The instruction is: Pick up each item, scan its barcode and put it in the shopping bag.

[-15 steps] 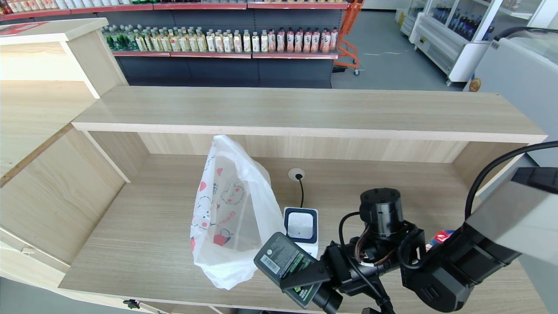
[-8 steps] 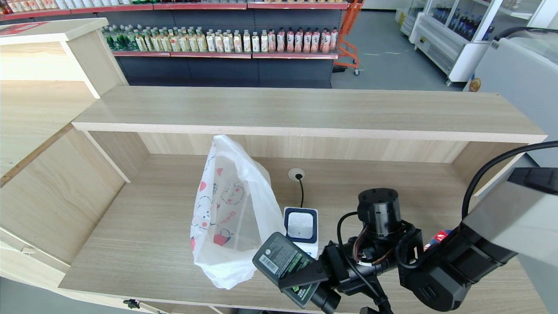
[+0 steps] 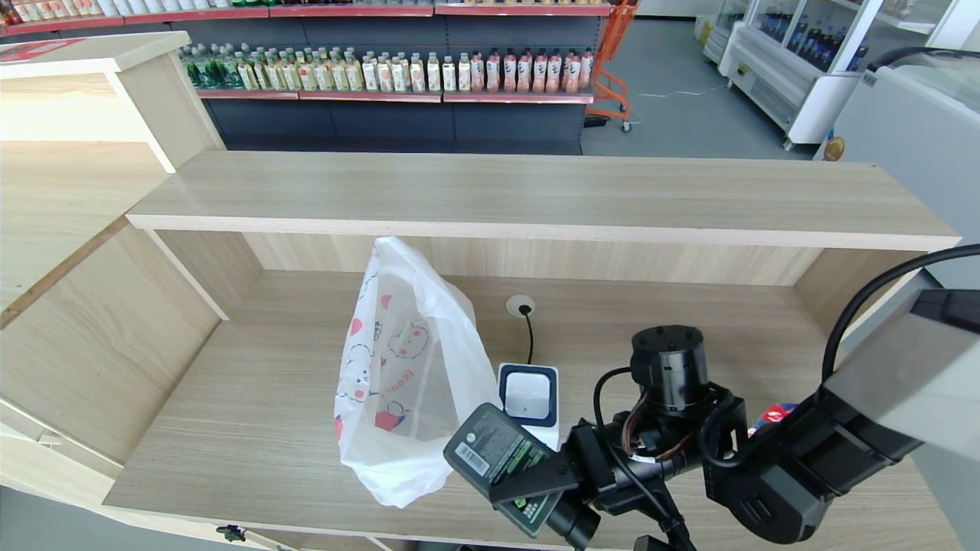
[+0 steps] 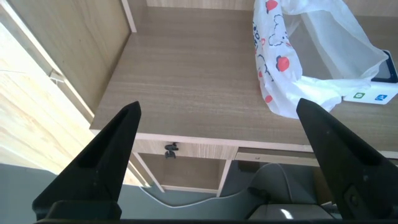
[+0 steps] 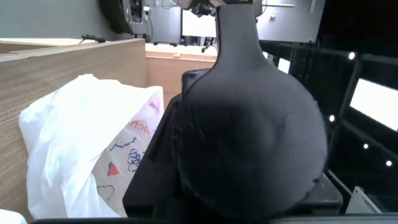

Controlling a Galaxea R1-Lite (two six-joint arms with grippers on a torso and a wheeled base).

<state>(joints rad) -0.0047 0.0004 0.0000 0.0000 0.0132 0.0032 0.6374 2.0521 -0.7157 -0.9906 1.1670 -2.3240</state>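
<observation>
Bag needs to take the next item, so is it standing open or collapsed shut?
Open. The bag stands upright on the counter, and the left wrist view shows its mouth gaping with the inside visible.

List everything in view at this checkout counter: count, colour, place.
shopping bag: one, white with red cartoon prints, standing on the counter left of the scanner.
barcode scanner: one, white with a dark blue frame, beside the bag.
cable: one, black, from the scanner to a hole in the counter.
dark pack: one, black and green with a white barcode label, held in front of the scanner.
packet: one, red and blue, largely hidden behind the right arm.
counter: one, light wood.
bottles: many, on the shelf behind.
left end effector: open, empty, facing the counter's front.
right end effector: shut on the dark pack.
</observation>
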